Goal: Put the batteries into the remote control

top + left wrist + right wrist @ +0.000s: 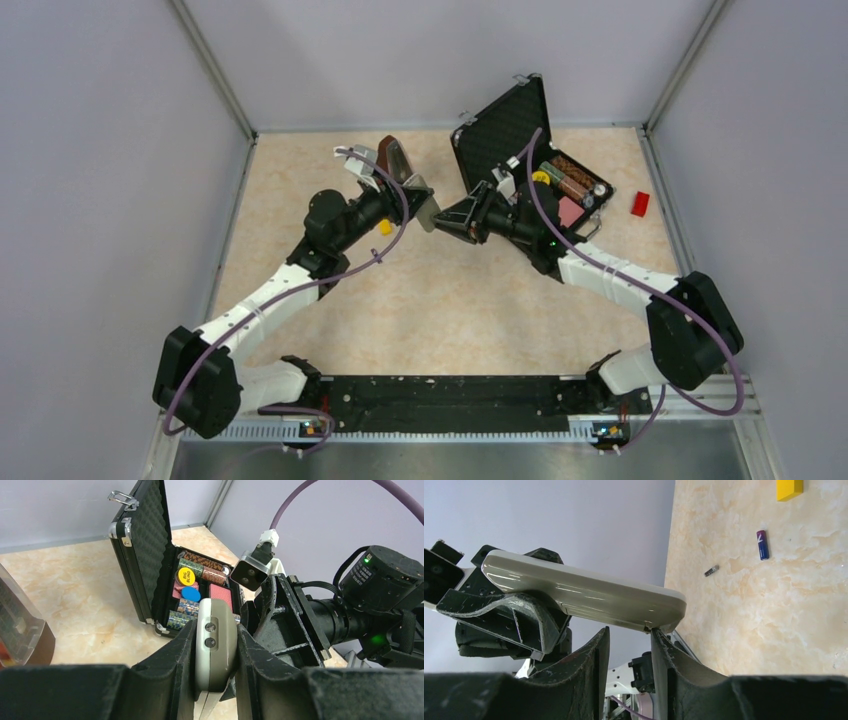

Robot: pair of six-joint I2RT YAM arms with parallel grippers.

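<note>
My left gripper (418,205) (215,652) is shut on the remote control (216,640) and holds it on edge above the table, its two small end lenses facing the left wrist camera. The right wrist view shows the remote's plain grey back (584,592). My right gripper (447,216) (630,632) is open just below the remote's free end, one fingertip (658,636) touching the seam at that end. Two batteries lie on the table: a bluish-purple one (762,544) and a tiny dark grey one (711,570). I cannot make them out in the top view.
An open black case (505,135) (142,555) of poker chips and cards stands at the back right. A yellow block (385,227) (789,489) lies under the left arm. A red block (640,203) lies at the far right. A clear brown box (395,160) stands at the back.
</note>
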